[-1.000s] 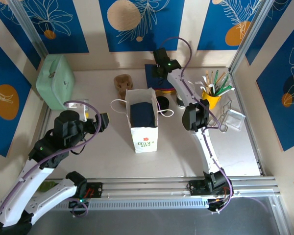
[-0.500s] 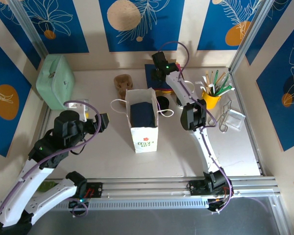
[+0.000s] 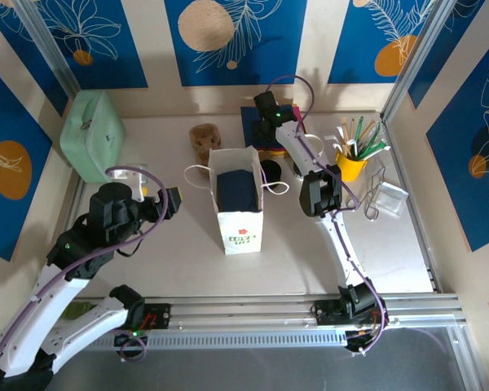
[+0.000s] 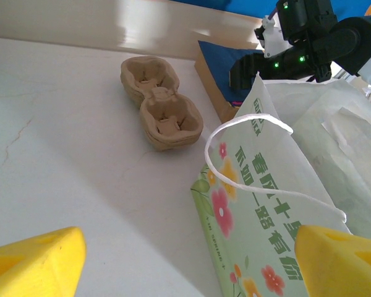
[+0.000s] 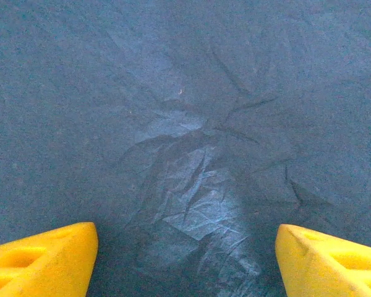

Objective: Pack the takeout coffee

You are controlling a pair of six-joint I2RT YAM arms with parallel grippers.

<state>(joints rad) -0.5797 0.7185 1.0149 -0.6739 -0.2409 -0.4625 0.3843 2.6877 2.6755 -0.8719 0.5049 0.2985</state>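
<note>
The white paper bag [image 3: 240,213] stands open in the middle of the table, dark blue paper inside it. A round black lid [image 3: 270,169] lies just right of the bag; I cannot tell whether an olive-green cup is under it. My left gripper [image 3: 169,202] hangs open left of the bag, and its wrist view has the bag's flowered side [image 4: 260,204] between the yellow fingertips [image 4: 37,260]. At the back, my right gripper [image 3: 266,114] is open, slanting down at the stack of dark blue paper [image 5: 191,142], with nothing between its fingers.
A brown pulp cup carrier [image 3: 204,140] sits behind the bag on the left. A mint-green case [image 3: 91,134] stands at the far left. A yellow holder of straws [image 3: 352,163] and a clear box [image 3: 389,195] are at the right.
The right gripper has come down toward the blue paper stack at the back. The left arm and the bag have stayed put.
</note>
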